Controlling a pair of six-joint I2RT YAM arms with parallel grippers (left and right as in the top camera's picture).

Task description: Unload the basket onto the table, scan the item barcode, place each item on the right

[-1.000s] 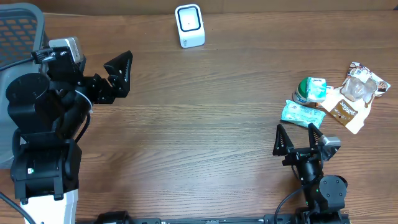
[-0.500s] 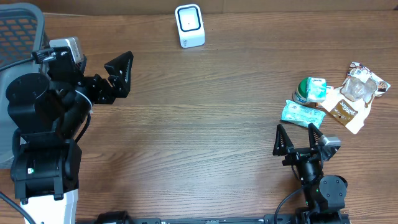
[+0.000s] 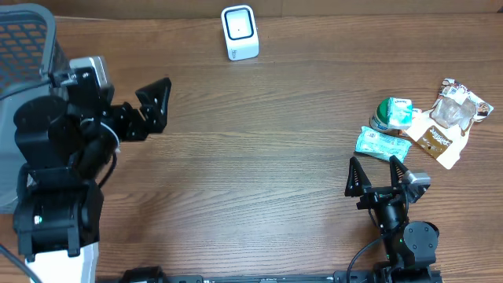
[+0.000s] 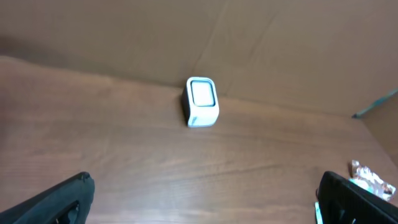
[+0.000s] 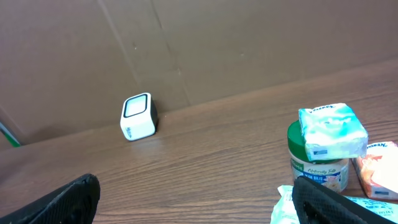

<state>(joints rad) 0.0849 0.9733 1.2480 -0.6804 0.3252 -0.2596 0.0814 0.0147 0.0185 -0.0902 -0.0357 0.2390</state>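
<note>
Barcode scanner (image 3: 240, 32) at 12 o'clock on table (image 3: 267, 165); at 3 o'clock, tissue pack (image 3: 398, 110) atop jar (image 3: 380, 123), packet (image 3: 382, 145) just before it, snack bags (image 3: 452, 118) to right.

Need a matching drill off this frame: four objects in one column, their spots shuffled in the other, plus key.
Objects
1. scanner
2. jar
3. teal packet
4. basket

Spots
A. directly under a tissue pack
B. far left, at the back
C. lying flat just ahead of the right gripper
D. back edge, near the middle

Pairs: 1-D, 2-A, 3-C, 4-B
</note>
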